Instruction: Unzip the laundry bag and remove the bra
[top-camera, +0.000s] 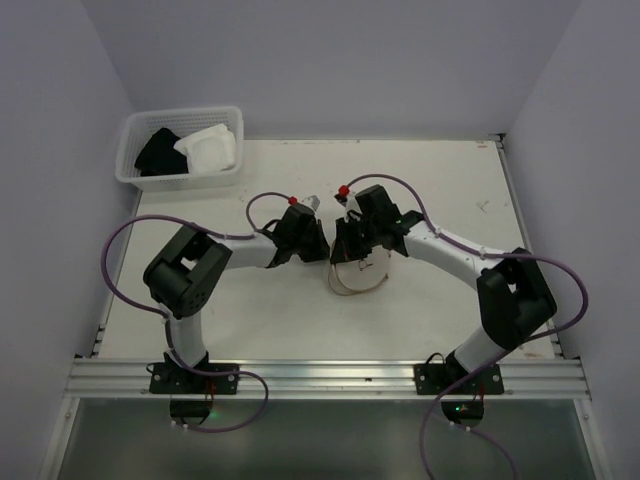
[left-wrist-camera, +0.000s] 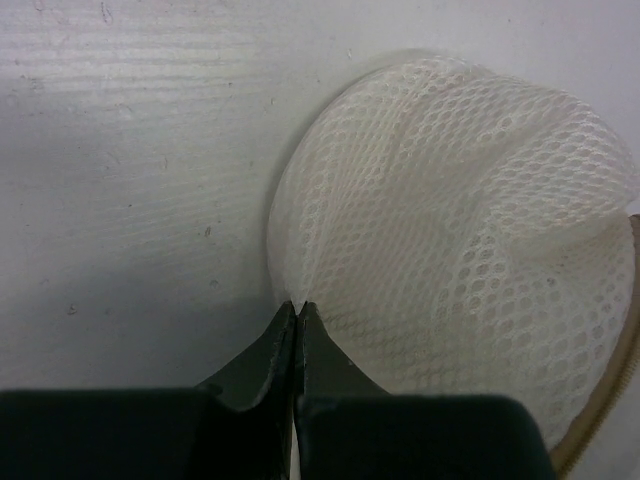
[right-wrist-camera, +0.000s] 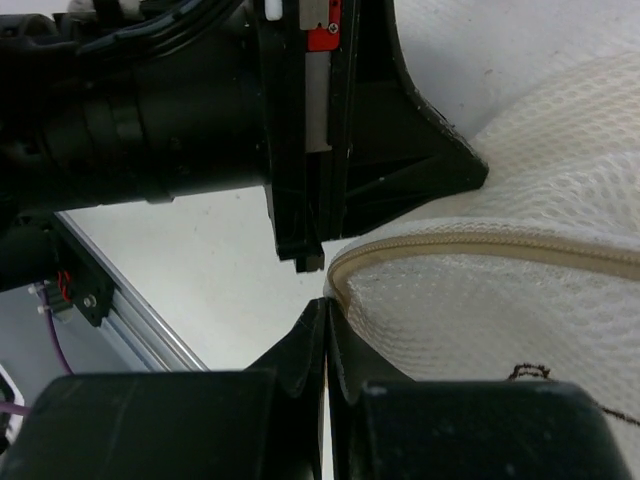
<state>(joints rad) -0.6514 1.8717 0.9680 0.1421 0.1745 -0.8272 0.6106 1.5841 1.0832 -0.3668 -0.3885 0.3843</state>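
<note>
The laundry bag (top-camera: 358, 274), a round white mesh pouch with a beige rim, lies mid-table between my two grippers. In the left wrist view its mesh (left-wrist-camera: 460, 240) fills the right side. My left gripper (left-wrist-camera: 298, 305) is shut, its tips pinching the mesh edge. My right gripper (right-wrist-camera: 327, 303) is shut, its tips on the end of the beige zip rim (right-wrist-camera: 480, 250). The zip pull does not show. The zip looks closed along the rim. A bit of black pictogram (right-wrist-camera: 530, 372) shows on the bag's face. The bra is hidden.
A white plastic mesh basket (top-camera: 134, 166) stands at the back left with black and white cloth in it. The left gripper's body (right-wrist-camera: 330, 130) sits close above the right gripper's tips. Grey walls enclose the table on three sides.
</note>
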